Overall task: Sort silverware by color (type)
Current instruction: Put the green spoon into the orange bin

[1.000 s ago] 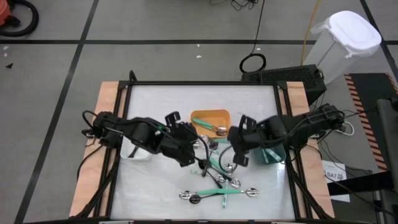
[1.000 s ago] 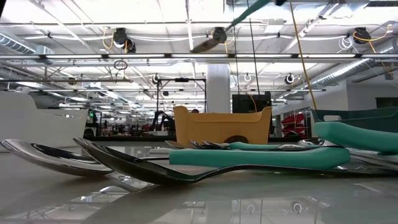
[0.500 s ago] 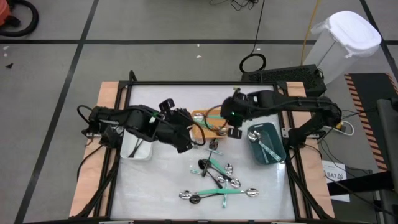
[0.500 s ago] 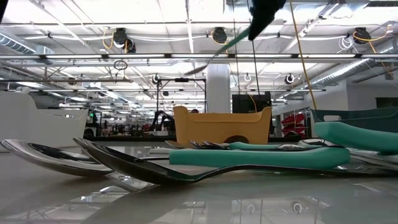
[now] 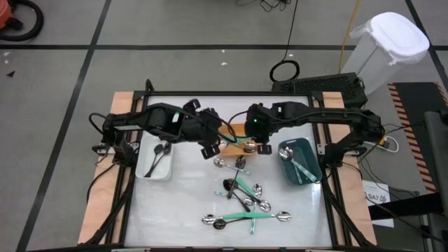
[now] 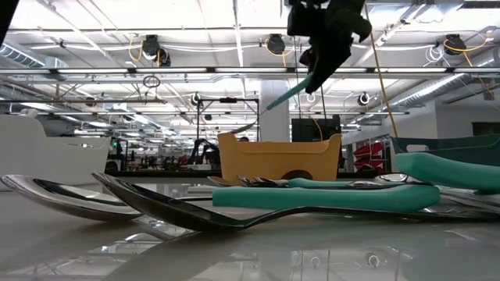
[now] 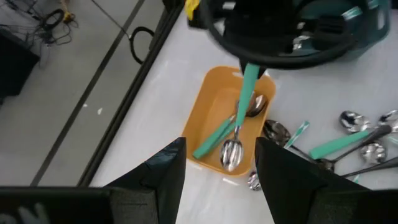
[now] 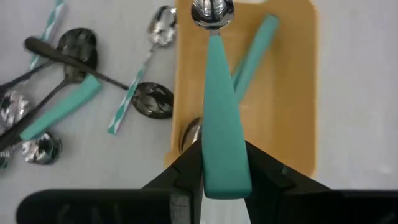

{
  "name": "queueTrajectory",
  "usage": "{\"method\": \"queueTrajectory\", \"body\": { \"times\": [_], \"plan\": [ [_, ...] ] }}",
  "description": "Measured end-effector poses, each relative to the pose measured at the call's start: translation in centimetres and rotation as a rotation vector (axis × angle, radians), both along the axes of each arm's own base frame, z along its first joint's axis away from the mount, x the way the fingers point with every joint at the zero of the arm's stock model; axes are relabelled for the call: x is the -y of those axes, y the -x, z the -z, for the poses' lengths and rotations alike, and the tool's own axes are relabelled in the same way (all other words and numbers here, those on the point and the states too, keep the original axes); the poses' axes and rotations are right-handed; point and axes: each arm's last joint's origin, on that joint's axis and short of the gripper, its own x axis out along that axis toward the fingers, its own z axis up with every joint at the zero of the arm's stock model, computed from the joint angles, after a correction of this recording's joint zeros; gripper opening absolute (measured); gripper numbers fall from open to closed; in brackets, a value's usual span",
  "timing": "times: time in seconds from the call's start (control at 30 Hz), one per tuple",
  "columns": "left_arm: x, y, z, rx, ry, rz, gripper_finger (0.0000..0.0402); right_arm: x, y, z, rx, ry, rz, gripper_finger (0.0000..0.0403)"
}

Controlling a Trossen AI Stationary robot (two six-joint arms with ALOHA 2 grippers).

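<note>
My right gripper (image 8: 224, 163) is shut on a teal-handled spoon (image 8: 219, 93) above the orange bin (image 8: 289, 93). In the low view the spoon (image 6: 285, 97) slants down from that gripper (image 6: 320, 58) over the bin (image 6: 281, 160). A second teal-handled utensil (image 7: 214, 140) lies inside the bin. My left gripper (image 7: 219, 168) hovers open and empty beside the orange bin (image 5: 231, 148), on its left. More silverware (image 5: 241, 190) lies loose on the table's middle and near part. My right gripper pinches the spoon's wide teal handle end (image 8: 219, 174) between its two fingers (image 8: 186, 169). It comes from above at a slant, and the spoon runs on along the fingers. The silver head (image 8: 212, 12) points down and away, over the bin.
A white bin (image 5: 155, 159) with black spoons stands at the left, and a dark teal bin (image 5: 302, 162) with spoons at the right. A row of teal and black utensils (image 5: 248, 218) lies near the front edge. Bare table shows at the near left.
My right gripper has carried the teal spoon from beside the loose pile toward the far left, over the orange bin, rolling its wrist and sinking. My left gripper has drawn toward the far edge, uncovering the white bin.
</note>
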Motion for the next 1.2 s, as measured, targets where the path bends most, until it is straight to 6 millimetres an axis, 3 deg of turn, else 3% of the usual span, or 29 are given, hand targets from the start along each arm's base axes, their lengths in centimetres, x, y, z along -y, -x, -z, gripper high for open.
{"method": "queueTrajectory", "body": {
  "times": [0.27,0.57,0.97,1.2],
  "plan": [
    [0.1,0.0,0.0,0.009,0.016,-0.005,0.0191,0.8,0.3,1.3,-0.013,0.015,-0.097,0.0077],
    [0.6,0.0,0.0,0.015,0.024,0.002,0.0191,1.3,-0.6,2.2,-0.001,0.033,-0.105,0.0081],
    [2.5,0.3,0.0,0.038,0.061,0.008,0.0191,1.7,-1.4,2.8,-0.005,0.114,-0.031,0.0189],
    [4.2,0.8,0.1,0.042,0.078,0.03,0.0191,1.1,-0.5,1.0,0.009,0.027,0.134,0.0202]
  ]
}}
